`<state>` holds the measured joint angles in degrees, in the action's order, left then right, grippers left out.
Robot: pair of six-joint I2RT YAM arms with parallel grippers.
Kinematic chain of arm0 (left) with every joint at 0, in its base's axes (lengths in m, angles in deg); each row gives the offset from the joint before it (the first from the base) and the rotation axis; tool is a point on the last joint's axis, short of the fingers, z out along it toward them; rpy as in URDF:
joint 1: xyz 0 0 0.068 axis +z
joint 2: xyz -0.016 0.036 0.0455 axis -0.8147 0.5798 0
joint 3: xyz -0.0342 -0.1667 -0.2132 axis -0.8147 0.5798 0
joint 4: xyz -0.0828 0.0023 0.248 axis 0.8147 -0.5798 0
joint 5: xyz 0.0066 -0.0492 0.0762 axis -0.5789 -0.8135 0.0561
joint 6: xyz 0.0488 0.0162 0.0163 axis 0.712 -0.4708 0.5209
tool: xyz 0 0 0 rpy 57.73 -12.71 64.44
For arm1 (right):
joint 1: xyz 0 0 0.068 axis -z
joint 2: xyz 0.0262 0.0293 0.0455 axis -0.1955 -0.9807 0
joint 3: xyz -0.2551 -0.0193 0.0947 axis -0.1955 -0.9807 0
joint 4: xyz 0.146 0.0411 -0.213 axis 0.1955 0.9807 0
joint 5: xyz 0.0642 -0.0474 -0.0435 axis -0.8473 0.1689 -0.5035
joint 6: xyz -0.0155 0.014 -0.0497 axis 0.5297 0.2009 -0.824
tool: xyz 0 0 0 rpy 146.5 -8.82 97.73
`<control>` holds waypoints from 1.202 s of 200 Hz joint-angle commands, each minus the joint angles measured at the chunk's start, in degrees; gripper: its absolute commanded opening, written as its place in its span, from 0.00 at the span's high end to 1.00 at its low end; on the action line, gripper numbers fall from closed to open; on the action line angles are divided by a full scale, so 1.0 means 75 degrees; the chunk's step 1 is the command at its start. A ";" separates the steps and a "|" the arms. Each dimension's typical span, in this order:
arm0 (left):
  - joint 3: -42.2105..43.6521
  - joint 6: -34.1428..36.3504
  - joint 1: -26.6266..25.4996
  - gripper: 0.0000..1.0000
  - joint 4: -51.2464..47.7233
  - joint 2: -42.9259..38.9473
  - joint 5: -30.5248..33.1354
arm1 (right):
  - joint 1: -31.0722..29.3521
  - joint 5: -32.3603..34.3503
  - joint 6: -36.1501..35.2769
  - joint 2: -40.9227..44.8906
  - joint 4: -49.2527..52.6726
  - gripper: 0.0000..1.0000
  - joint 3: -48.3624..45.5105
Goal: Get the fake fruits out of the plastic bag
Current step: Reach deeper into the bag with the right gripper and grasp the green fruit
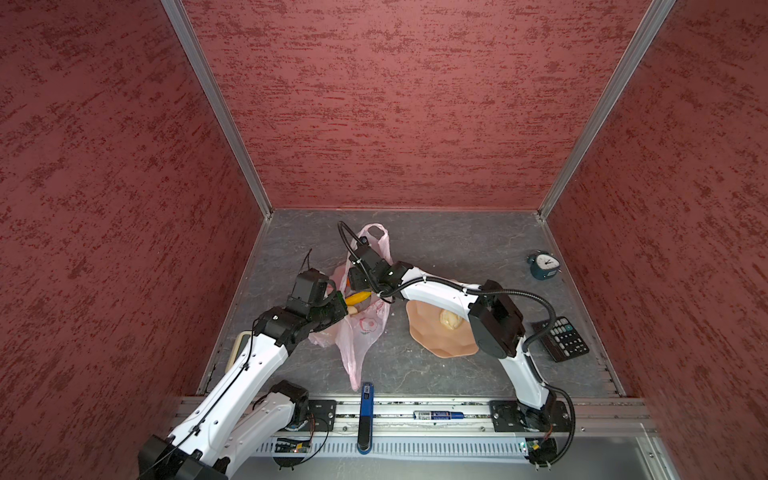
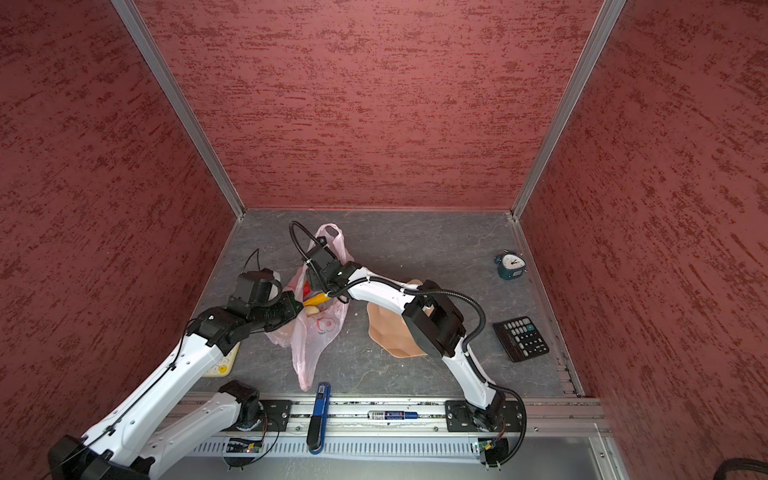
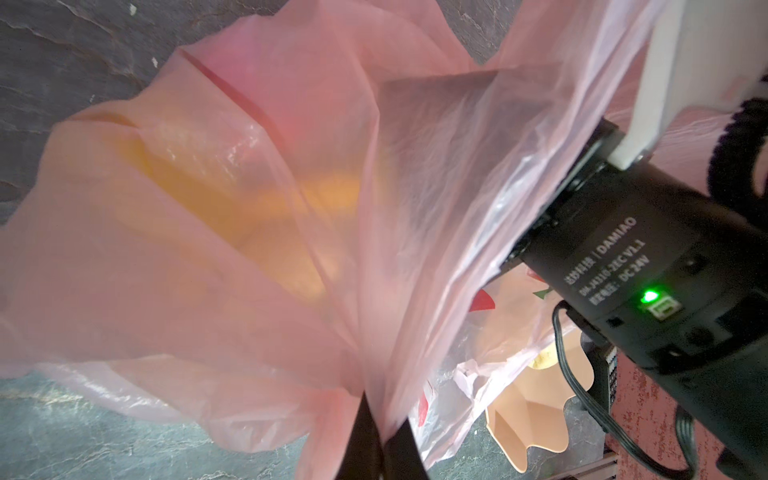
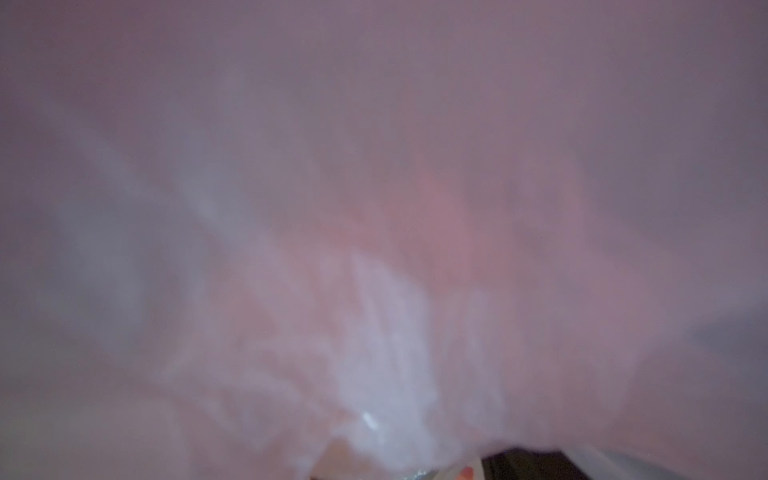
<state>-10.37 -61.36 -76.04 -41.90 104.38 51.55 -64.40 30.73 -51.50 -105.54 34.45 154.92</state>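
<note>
Left of centre in a top view: left gripper (image 1: 340,308) pinched together on the rim of the plastic bag (image 1: 360,336), presumably to prop the mouth open. At the mouth, yellow banana (image 1: 358,297) and a cream ball (image 1: 352,311), not yet out. Just right, right gripper (image 1: 356,286) sunk into the film; spread impossible to tell. Further right, second cream ball (image 1: 450,320) already in the peach dish (image 1: 432,347).

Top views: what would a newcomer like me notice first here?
A pale pink plastic bag sprawls mid-table, with the left arm and right arm both meeting at its mouth, where a yellow banana shows. To its right, a peach dish holds one cream ball.
</note>
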 commanded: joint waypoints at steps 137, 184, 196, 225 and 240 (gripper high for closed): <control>0.0495 0.0080 0.0215 1.00 0.1210 0.0254 0.0033 | 0.0321 0.0035 0.0118 -0.0934 0.0270 0.14 0.0564; 0.0524 0.0078 0.0215 1.00 0.1247 0.0321 -0.0013 | 0.0386 -0.0054 0.0173 -0.1014 0.0159 0.14 0.0519; 0.0519 0.0078 0.0215 1.00 0.1268 0.0355 -0.0038 | 0.0395 -0.0098 0.0179 -0.1019 0.0067 0.15 0.0489; 0.0549 0.0074 0.0215 1.00 0.1277 0.0398 -0.0037 | 0.0437 -0.0240 0.0173 -0.1017 -0.0104 0.20 0.0438; 0.0567 0.0068 0.0215 1.00 0.1283 0.0403 -0.0039 | 0.0461 -0.0358 0.0138 -0.1006 -0.0151 0.25 0.0412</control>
<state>-7.16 -61.33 -74.77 -33.22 107.26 51.50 -61.53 29.88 -50.96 -112.06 35.10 157.23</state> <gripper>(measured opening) 0.047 0.779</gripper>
